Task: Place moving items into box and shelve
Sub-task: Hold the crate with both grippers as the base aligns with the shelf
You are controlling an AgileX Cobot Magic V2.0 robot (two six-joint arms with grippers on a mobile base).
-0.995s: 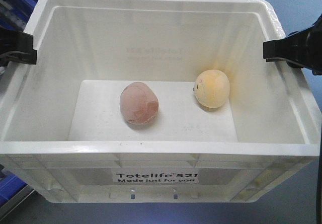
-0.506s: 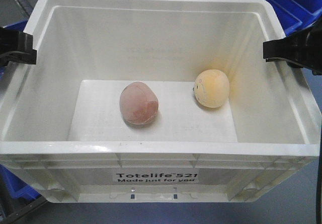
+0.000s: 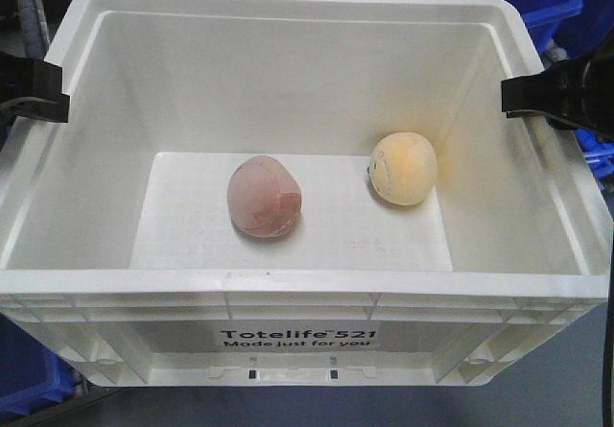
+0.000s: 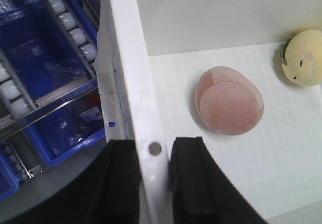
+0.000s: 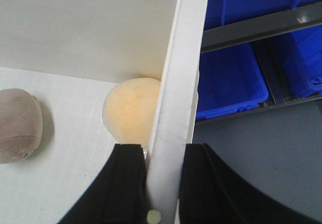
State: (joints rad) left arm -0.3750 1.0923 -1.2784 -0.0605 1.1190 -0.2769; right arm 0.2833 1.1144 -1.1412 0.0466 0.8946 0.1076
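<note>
End effectors tight on box walls

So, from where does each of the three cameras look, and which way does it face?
Front view: high at the near side, looking down into the white tote; left gripper and right gripper clamp its side rims.
Left wrist view: above the left wall, looking down along it; black fingers straddle it.
Right wrist view: above the right wall, looking down; black fingers straddle it.
Shared: all three show the pink plush ball and yellow plush toy.
</note>
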